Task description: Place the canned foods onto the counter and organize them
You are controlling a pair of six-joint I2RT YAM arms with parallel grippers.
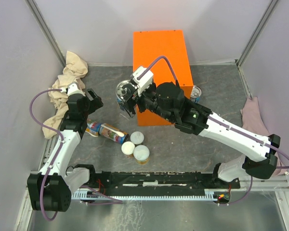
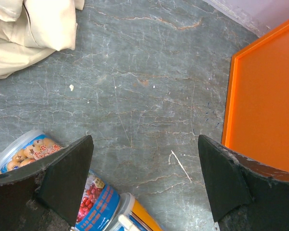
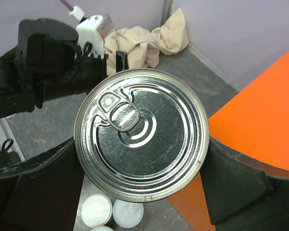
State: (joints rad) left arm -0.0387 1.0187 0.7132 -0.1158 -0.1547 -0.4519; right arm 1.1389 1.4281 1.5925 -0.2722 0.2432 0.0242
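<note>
steel tin (image 3: 141, 132) in right gripper (image 3: 142, 161)

Beige cloth (image 1: 72, 67), crumpled, heaped at far-left corner. Pink cloth (image 1: 253, 113), bunched at right edge. Grey marbled tabletop (image 1: 216, 89), veined, beneath both.

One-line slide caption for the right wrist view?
Right gripper clamps a silver-topped pull-tab can beside the orange counter, beige cloth behind.
</note>
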